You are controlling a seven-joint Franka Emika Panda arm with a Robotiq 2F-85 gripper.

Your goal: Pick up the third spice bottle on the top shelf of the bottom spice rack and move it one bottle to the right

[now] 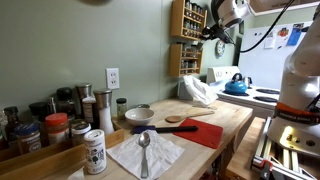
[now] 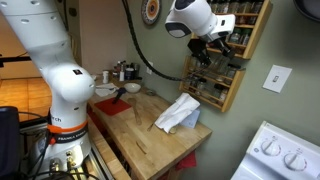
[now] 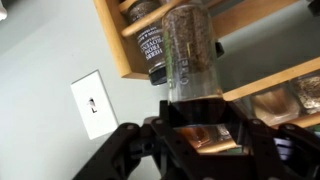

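Note:
A wooden spice rack hangs on the wall in both exterior views [image 1: 187,36] [image 2: 238,62]. My gripper [image 1: 219,30] [image 2: 213,47] is up at the rack's shelves. In the wrist view the gripper [image 3: 200,112] is shut on a clear glass spice bottle [image 3: 188,50] with dark contents, held in front of a wooden shelf [image 3: 262,80]. Another bottle with a dark label [image 3: 150,45] stands just beside it on the rack. More jars show blurred at the right edge. In the exterior views the held bottle is mostly hidden by the gripper.
A light switch [image 3: 92,104] [image 1: 113,77] is beside the rack. The wooden counter [image 1: 225,118] holds a white cloth [image 1: 198,91], a wooden spoon [image 1: 181,119], a red mat [image 1: 205,131], a bowl [image 1: 139,115] and several jars [image 1: 60,125]. A blue kettle [image 1: 236,85] sits on the stove.

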